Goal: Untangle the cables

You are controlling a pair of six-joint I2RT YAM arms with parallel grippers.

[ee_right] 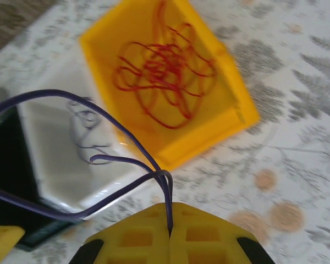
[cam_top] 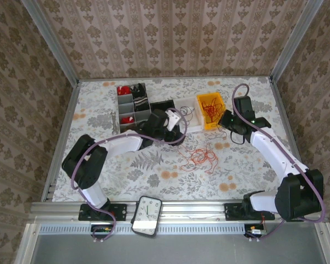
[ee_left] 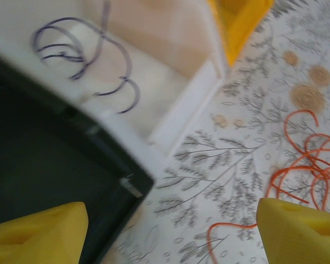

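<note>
**Dark strand pinched over the bins, orange heap waiting**

The worktop (cam_top: 126, 170) is laid out for sorting, as I read it. A grey organizer (cam_top: 133, 107) sits at the far left, and a black bin (ee_left: 38, 165), a white bin (ee_right: 55, 143) and a yellow bin (ee_right: 231, 118) stand side by side next to it.

My guess is that each freed cable colour gets its own bin. The red cables (ee_right: 165, 77) lie coiled in the yellow one, and a few dark wires (ee_left: 80, 55) curl in the white one.

The orange cables (cam_top: 201, 154) are a loose heap on the bare worktop, just in front of the bins.

My right end effector (ee_right: 169, 234) is clenched on a dark cable (ee_right: 166, 181). Its loop arches back over the white bin, which I take to be where it belongs.

My left end effector (ee_left: 170, 231) is released, its fingers spread wide. It hovers over the worktop between the black bin's corner and the orange strands, well placed to go for those.
</note>
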